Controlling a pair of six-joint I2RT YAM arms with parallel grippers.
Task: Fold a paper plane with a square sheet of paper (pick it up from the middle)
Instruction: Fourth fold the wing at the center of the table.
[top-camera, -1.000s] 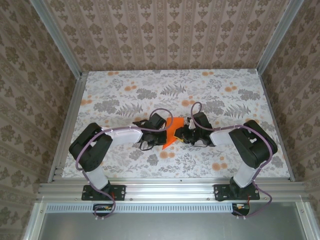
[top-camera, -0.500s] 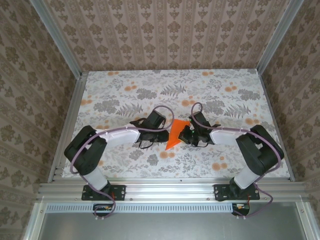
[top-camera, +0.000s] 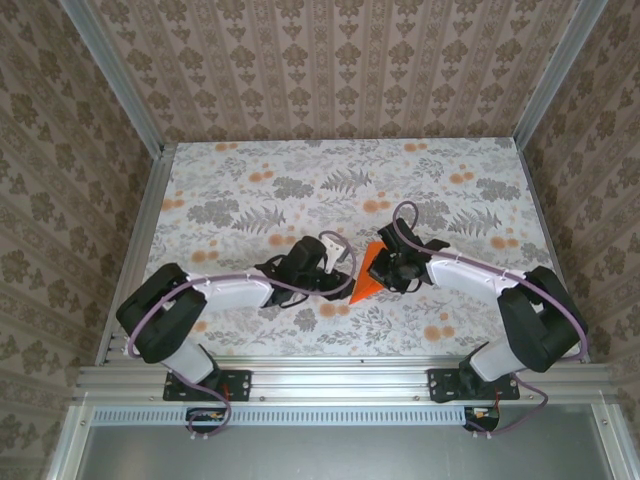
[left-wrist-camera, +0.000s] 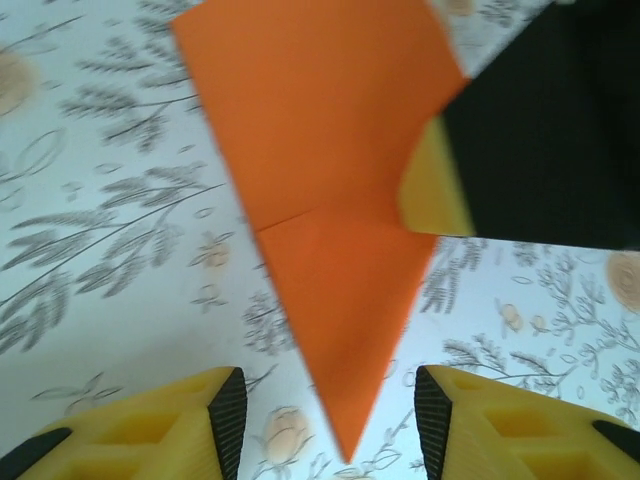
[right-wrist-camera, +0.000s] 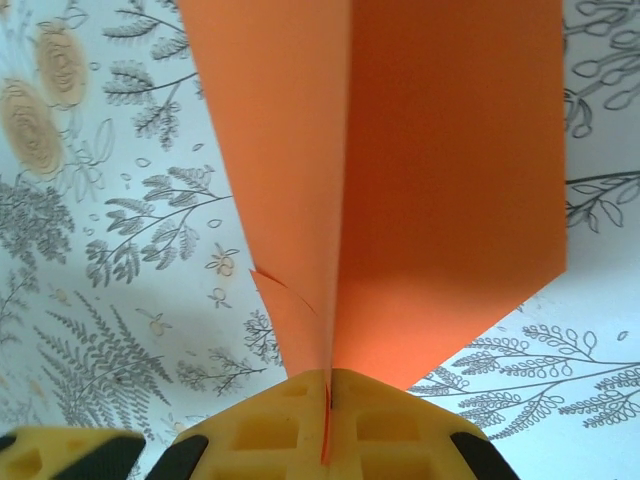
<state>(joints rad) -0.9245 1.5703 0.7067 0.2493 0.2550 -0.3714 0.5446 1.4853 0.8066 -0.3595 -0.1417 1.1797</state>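
Observation:
The square sheet of paper (top-camera: 368, 274) is bright orange and folded into a narrow pointed shape with a centre crease. It is held up over the flowered tablecloth. My right gripper (top-camera: 388, 268) is shut on its folded edge, and the paper (right-wrist-camera: 420, 170) fans out from between the yellow fingers (right-wrist-camera: 400, 430). My left gripper (left-wrist-camera: 330, 425) is open just short of the point of the paper (left-wrist-camera: 330, 280), which hangs between its black pads (left-wrist-camera: 228, 420) without touching them. The right gripper's finger (left-wrist-camera: 435, 190) pinches the paper's right edge in the left wrist view.
The flowered tablecloth (top-camera: 250, 190) covers the table, with patterned walls on three sides and an aluminium rail (top-camera: 340, 375) along the near edge. Both arms meet at the centre front of the table.
My left gripper has opened, let go of the paper and risen. My right gripper has shut on the paper and carried it slightly right and nearer.

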